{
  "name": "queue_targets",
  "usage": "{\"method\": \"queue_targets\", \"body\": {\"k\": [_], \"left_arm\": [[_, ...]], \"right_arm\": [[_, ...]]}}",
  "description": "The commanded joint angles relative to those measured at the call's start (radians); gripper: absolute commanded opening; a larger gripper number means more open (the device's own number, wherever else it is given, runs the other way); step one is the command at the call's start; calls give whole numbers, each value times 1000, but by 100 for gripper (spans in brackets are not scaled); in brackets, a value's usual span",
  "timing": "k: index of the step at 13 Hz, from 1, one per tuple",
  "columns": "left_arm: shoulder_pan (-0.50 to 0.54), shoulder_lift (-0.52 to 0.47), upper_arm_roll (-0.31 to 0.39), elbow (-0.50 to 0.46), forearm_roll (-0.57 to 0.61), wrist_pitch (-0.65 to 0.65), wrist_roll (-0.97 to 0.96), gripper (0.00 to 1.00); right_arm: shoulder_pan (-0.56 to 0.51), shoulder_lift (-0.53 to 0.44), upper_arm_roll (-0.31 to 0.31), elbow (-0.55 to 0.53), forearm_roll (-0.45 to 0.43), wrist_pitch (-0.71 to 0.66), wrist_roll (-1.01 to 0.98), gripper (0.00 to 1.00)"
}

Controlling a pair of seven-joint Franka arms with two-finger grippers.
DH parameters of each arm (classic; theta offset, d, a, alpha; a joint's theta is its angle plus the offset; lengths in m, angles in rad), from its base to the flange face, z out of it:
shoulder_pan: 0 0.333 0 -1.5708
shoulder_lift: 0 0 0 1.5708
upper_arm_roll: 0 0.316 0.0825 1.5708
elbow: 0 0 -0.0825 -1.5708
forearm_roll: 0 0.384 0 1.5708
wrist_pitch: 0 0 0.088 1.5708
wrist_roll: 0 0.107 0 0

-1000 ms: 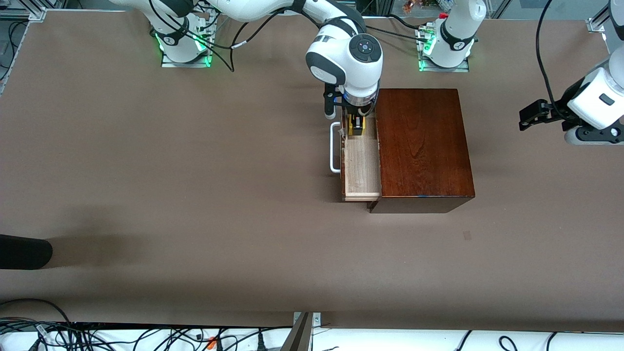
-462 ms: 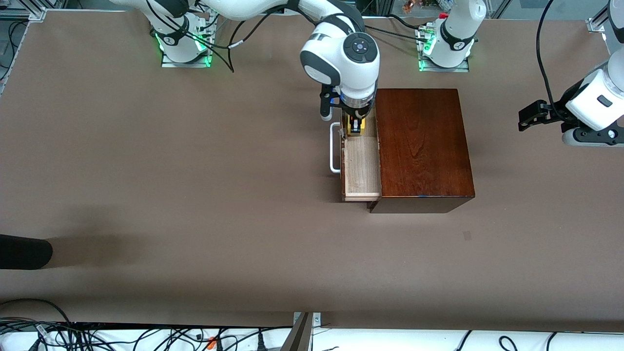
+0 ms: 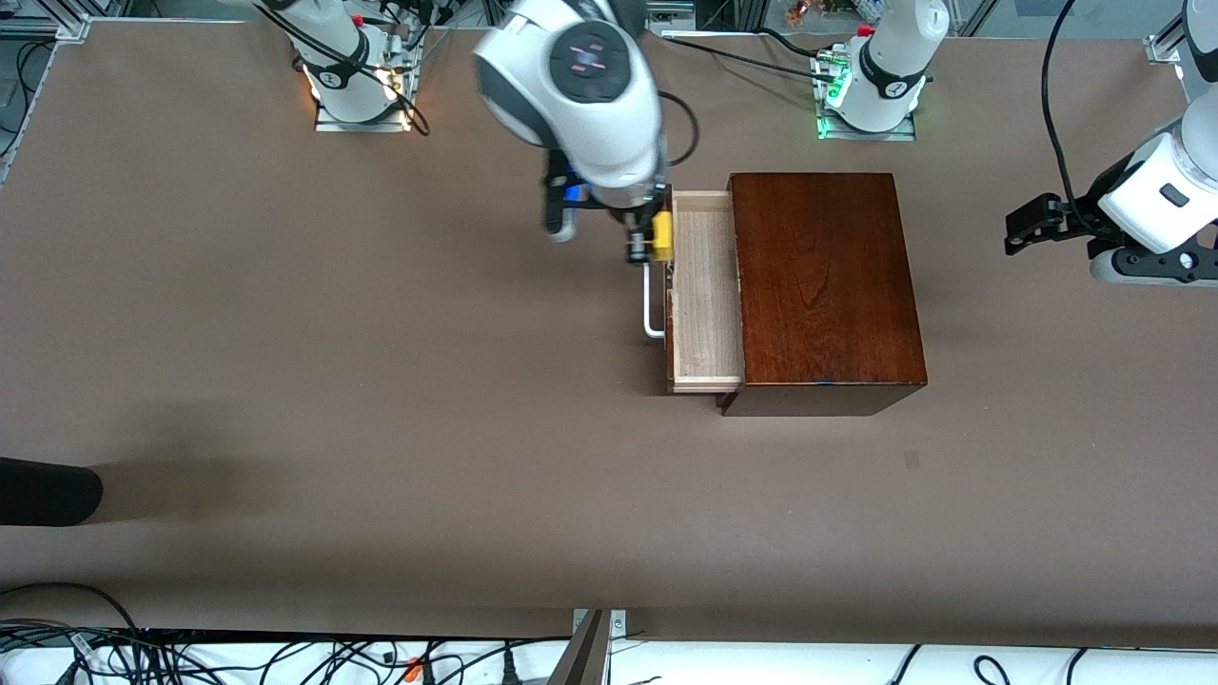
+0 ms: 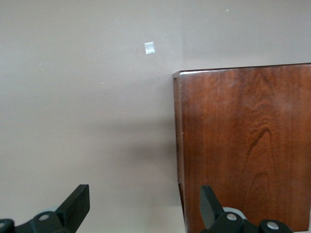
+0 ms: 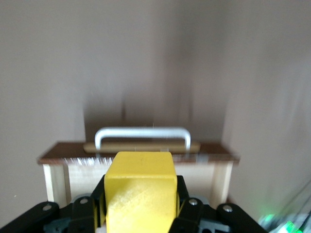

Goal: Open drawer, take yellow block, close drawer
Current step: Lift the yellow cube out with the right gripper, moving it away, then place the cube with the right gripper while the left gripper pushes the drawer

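The drawer (image 3: 706,285) stands pulled out of the dark wooden box (image 3: 824,290), its pale inside bare and its white handle (image 3: 650,306) toward the right arm's end of the table. My right gripper (image 3: 651,240) is shut on the yellow block (image 3: 661,236), lifted over the drawer's front edge near the handle. In the right wrist view the yellow block (image 5: 140,190) sits between the fingers, with the drawer front (image 5: 141,151) and handle (image 5: 142,134) below. My left gripper (image 3: 1032,221) waits open over the table at the left arm's end, beside the box (image 4: 245,145).
A dark object (image 3: 43,490) lies at the table's edge toward the right arm's end, nearer the front camera. A small pale mark (image 3: 912,459) is on the table surface nearer the camera than the box. Cables run along the front edge.
My right gripper closed on the yellow block inside the drawer and rose with it, moving toward the handle. The left arm barely moved.
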Motion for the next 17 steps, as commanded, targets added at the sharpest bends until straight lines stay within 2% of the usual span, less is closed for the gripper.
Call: {"method": "queue_targets", "body": {"k": [1, 5, 7, 8, 10, 13, 14, 17], "left_arm": [[-6, 19, -22, 57, -28, -29, 21, 100], [-91, 46, -25, 56, -29, -54, 180, 100], [-160, 83, -45, 62, -31, -52, 212, 100], [-203, 106, -49, 65, -48, -48, 217, 100], [-266, 143, -51, 67, -112, -37, 220, 100], [-347, 194, -59, 67, -193, 42, 276, 100], [-375, 218, -63, 67, -233, 67, 304, 100], [-496, 272, -66, 67, -239, 197, 368, 100]], "right_arm": [[-110, -65, 11, -41, 38, -128, -353, 0], [-305, -213, 9, -223, 54, -153, -823, 0], [-382, -303, -6, -365, 54, -135, -1071, 0], [-402, -355, -35, -463, 54, -101, -1199, 0], [-404, -481, -113, -693, 63, 35, -1380, 0], [-402, -619, -190, -1034, 66, 292, -1626, 0], [-402, -638, -196, -1111, 67, 365, -1675, 0], [-402, -627, -224, -1303, 67, 618, -1850, 0]]}}
